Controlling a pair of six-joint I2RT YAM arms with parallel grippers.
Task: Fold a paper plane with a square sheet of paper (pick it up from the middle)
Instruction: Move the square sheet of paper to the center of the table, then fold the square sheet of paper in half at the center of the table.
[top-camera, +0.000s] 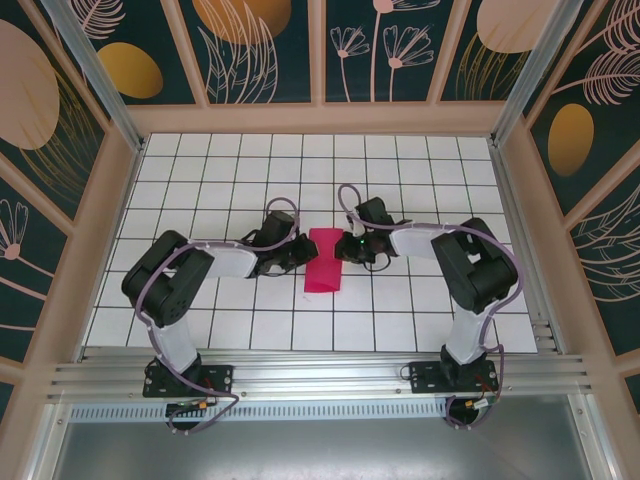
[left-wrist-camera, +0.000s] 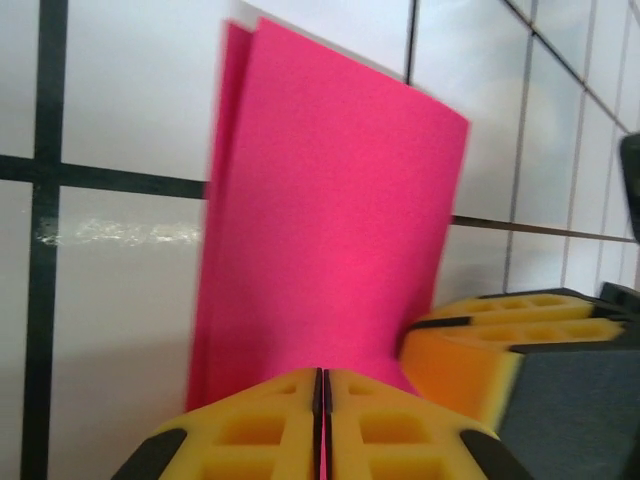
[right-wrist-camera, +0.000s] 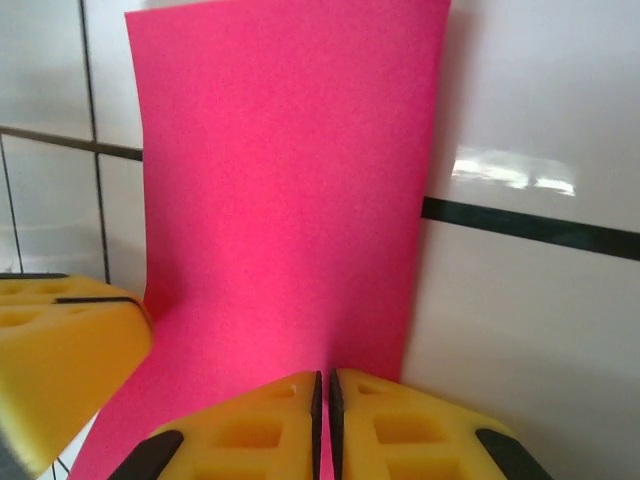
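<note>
At the middle of the white-tiled tabletop (top-camera: 400, 180), seen from above, lies the square sheet of paper (top-camera: 323, 262) — magenta-pink, folded over on itself into a narrow strip running from 12 to 6 o'clock. The left jaws meet it near its 9 o'clock edge and the right jaws at about 2 o'clock, so the two arms face each other across it.

From the left wrist, the yellow pads (left-wrist-camera: 260, 420) are pressed together with a sliver of pink caught in the seam between them: these jaws pinch the sheet (left-wrist-camera: 330, 200). Two layers show at its far corner, toward 11 o'clock (one edge slightly offset from the other). One yellow pad (left-wrist-camera: 480, 335) belonging to the right jaws sits at 4 o'clock, against the paper's side.

From the right wrist, the pads (right-wrist-camera: 400, 430) likewise close tight on the sheet (right-wrist-camera: 290, 180), which stretches away toward 12 o'clock over the tiles — one pad (right-wrist-camera: 60, 340) from the left jaws shows at 8 o'clock beside its edge.
</note>
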